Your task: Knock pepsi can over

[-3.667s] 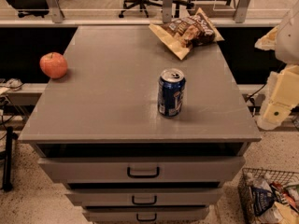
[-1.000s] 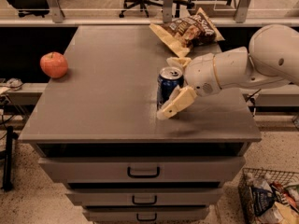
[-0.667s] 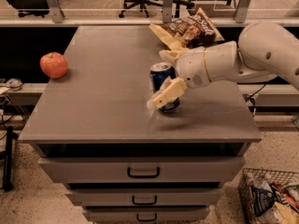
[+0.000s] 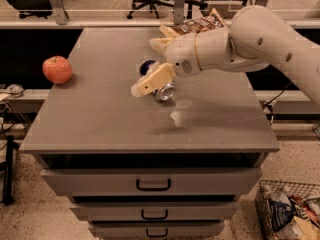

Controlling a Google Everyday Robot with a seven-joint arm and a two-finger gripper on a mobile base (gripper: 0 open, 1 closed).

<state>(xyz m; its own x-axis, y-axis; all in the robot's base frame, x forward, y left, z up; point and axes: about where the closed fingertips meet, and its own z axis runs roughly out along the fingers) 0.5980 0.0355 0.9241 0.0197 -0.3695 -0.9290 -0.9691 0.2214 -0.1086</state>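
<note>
Gripper: at the middle of the cabinet top, gripper (image 4: 144,66) reaching in from the right at the end of the cream arm (image 4: 260,36), low over the surface.
Jaws: spread apart, clamped on nothing; near finger (image 4: 152,80) slanting down to the left across the can, far finger up toward the chip bag.
Pepsi can: pepsi can (image 4: 165,91) near the centre of the top, tipped far off upright; silver end facing front and right, dark blue body showing behind the near finger, middle hidden by that finger.
Contact: near finger against or just over the can's side; cannot tell which.
Resting flat or mid-fall: cannot tell.
Apple: red apple (image 4: 57,69) at the left edge of the top, well apart from the can.
Chip bag: brown-yellow chip bag (image 4: 200,25) at the back edge, partly hidden by the arm.
Cabinet: grey cabinet top (image 4: 100,114) with stacked drawers (image 4: 153,183) below, all closed.
Floor: wire basket (image 4: 290,211) of packets at lower right.
</note>
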